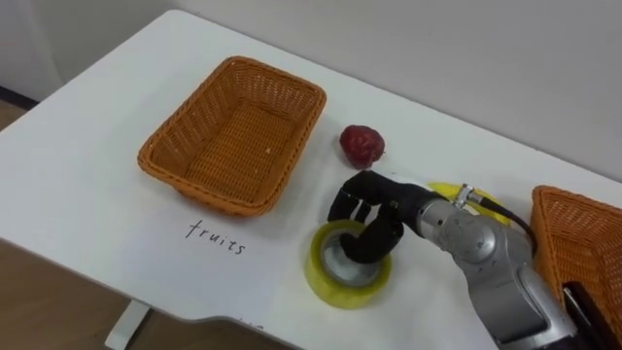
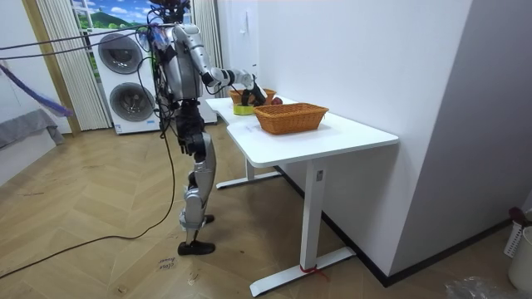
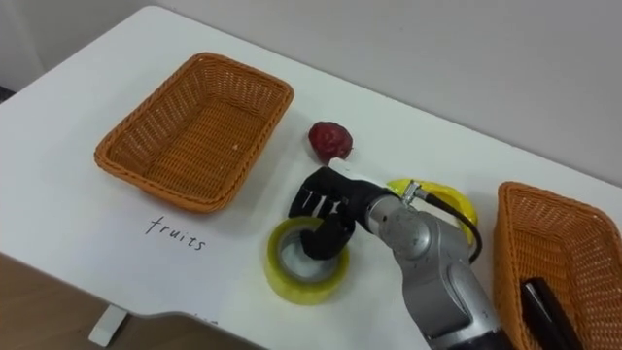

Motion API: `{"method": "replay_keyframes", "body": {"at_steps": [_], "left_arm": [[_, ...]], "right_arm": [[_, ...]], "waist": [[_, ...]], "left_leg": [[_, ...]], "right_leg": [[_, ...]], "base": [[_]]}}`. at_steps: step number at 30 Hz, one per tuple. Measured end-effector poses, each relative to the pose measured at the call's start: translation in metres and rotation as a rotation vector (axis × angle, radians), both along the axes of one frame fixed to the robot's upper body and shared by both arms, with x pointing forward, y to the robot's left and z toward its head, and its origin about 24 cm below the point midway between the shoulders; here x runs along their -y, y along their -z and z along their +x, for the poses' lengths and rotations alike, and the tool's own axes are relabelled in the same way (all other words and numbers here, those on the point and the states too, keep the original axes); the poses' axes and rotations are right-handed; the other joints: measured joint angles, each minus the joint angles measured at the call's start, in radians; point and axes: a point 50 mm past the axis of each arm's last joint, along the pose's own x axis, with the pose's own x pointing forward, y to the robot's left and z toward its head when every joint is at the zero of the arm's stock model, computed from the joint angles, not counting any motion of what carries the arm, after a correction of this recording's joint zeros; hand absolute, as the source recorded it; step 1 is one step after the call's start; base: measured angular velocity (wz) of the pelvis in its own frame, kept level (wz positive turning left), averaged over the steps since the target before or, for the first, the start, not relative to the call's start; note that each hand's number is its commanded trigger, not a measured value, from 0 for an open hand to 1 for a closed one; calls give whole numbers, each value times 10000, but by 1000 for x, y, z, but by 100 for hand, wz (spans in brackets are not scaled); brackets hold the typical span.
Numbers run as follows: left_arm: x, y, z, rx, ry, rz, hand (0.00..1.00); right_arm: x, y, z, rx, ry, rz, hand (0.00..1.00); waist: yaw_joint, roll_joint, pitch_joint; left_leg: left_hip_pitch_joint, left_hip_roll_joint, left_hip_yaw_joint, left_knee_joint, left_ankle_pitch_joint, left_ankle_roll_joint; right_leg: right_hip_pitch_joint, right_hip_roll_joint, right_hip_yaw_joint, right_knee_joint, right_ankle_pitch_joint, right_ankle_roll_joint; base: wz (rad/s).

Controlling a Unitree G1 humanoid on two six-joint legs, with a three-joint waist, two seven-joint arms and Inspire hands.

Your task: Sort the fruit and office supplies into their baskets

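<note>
- The table's (image 1: 87, 194) near edge runs just below the tape (image 1: 335, 295). The roll lies flat close to that edge, so I judge that a drag toward the robot could push it off.
- The right hand (image 1: 367, 212) comes in low from the right. Its fingers curl over the tape's far rim and dip into the hole, seemingly pinching the roll's wall. That hooked hold suits a flat ring that offers little else to grab from above.
- The tape rests on the table, in neither basket. The step in hand looks like securing the hold before a lift.
- A handwritten "fruits" label (image 1: 216, 235) lies to the tape's left, just in front of the left basket (image 1: 238, 141), which is empty. By that label, this basket is not where the tape belongs.
- The right basket (image 1: 564, 228) stands past the forearm, well apart from the tape. A dark item (image 3: 544, 306) lies in it, likely a supply already sorted. Bare table runs between tape and basket, but the raised rim calls for lifting first.
- A red fruit (image 1: 362, 144) sits just beyond the hand, between the baskets and nearer the left one.
- A yellow thing (image 1: 442, 188) lies just behind the wrist, partly hidden; I cannot tell what it is. Both are close enough that a backward swing of the arm could knock them.
- The far edge runs along the wall, so open room lies sideways, not beyond.
</note>
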Motion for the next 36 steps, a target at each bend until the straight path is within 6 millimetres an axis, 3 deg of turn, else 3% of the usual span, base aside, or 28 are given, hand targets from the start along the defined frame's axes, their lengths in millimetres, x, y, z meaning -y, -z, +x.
{"method": "replay_keyframes", "body": {"at_steps": [6, 10, 12, 16, 18, 21, 27, 33, 36], "left_arm": [[1, 0, 0, 233, 79, 95, 0], [2, 1, -4, 259, 85, 17, 0], [3, 2, -5, 248, 102, 5, 0], [9, 3, -11, 379, 59, -1, 0], [9, 3, -15, 434, 59, 86, 0], [10, 3, -13, 604, 118, 69, 0], [11, 3, -16, 619, 102, 15, 0], [21, 7, -22, 545, 16, -264, 0], [20, 7, -29, 378, -80, -276, 0]], "right_arm": [[1, -1, 0, 126, -66, 228, 100], [10, -2, -4, 189, 112, 478, 100], [16, -8, -6, 525, 259, 639, 100], [29, -26, -15, 1696, 1050, 1522, 100], [32, -44, -17, 2653, 1252, 1988, 100], [43, -61, -16, 3640, 1829, 2767, 100], [62, -73, -15, 4867, 3160, 3645, 100], [79, -83, -16, 5928, 4585, 4939, 100], [88, -86, -17, 6465, 5263, 5167, 100]], "waist": [[-41, 33, 24], [-334, 135, 96], [-573, 206, 119], [-899, 450, 51], [-1327, 593, -21], [-1537, 751, -30], [-1886, 845, -39], [-2047, 1086, -109], [-2210, 1090, -117]], "left_leg": [[15, -8, 33, -1, 3, 1], [70, -17, 48, -16, 4, 3], [40, 21, 237, -16, 4, 2], [137, 30, 575, -131, 9, 13], [166, 41, 747, -164, 13, 19], [345, 52, 913, -240, 14, 20], [535, 93, 1120, -335, 16, 23], [685, 111, 1171, -393, 16, 24], [786, 148, 1153, -398, 16, 23]], "right_leg": [[-2, 0, 243, -5, 0, 0], [19, -13, 277, -1, 0, 0], [-101, 3, 558, 13, 1, -1], [-190, -8, 1011, 4, 5, 3], [-253, -8, 1234, 5, 6, 5], [-216, -6, 1447, 10, 9, 9], [-162, 15, 1659, 12, 31, 13], [-84, 42, 1775, 15, 65, 22], [35, 85, 1783, 13, 72, 11]], "base": [[0], [-2], [-21], [-30], [-24], [-22], [-10], [-4], [0]]}}
